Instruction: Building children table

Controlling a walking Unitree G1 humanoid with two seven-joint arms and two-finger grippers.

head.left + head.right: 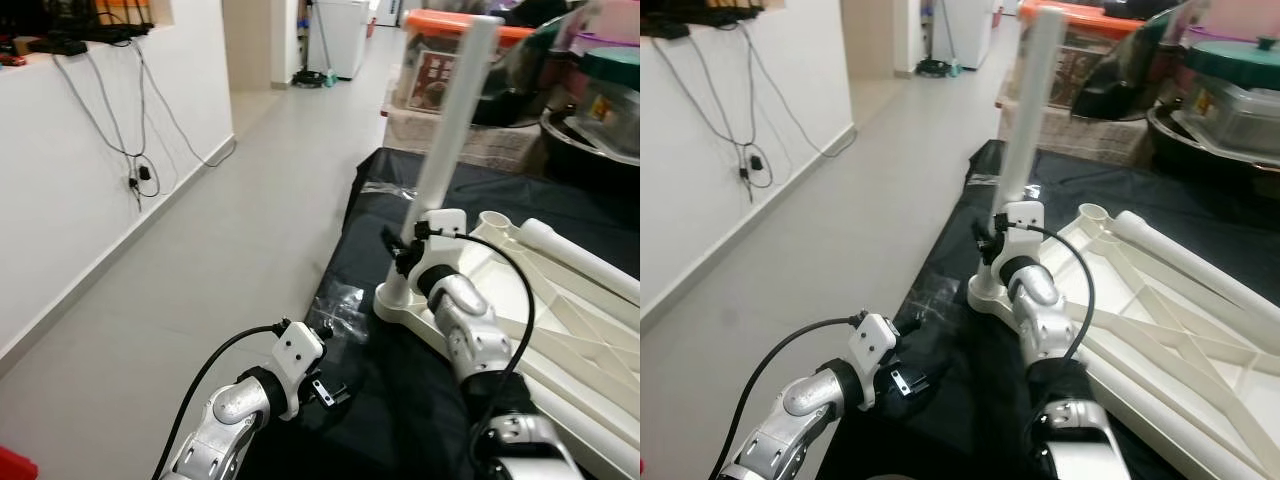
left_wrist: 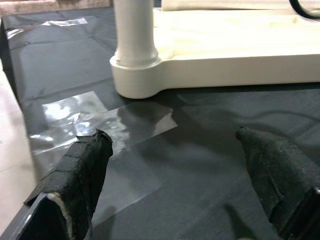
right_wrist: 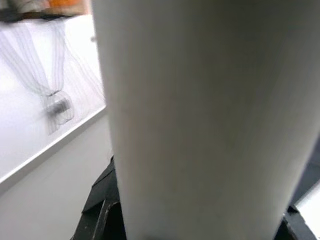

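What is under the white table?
The upside-down white table lies on a black sheet spread over a work table, with clear plastic by its corner.

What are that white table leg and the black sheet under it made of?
The table leg looks like moulded plastic: smooth, matte off-white, seamless into its round socket. The black sheet seems a thin cloth or plastic cover, creased and faintly glossy; which one is unclear.
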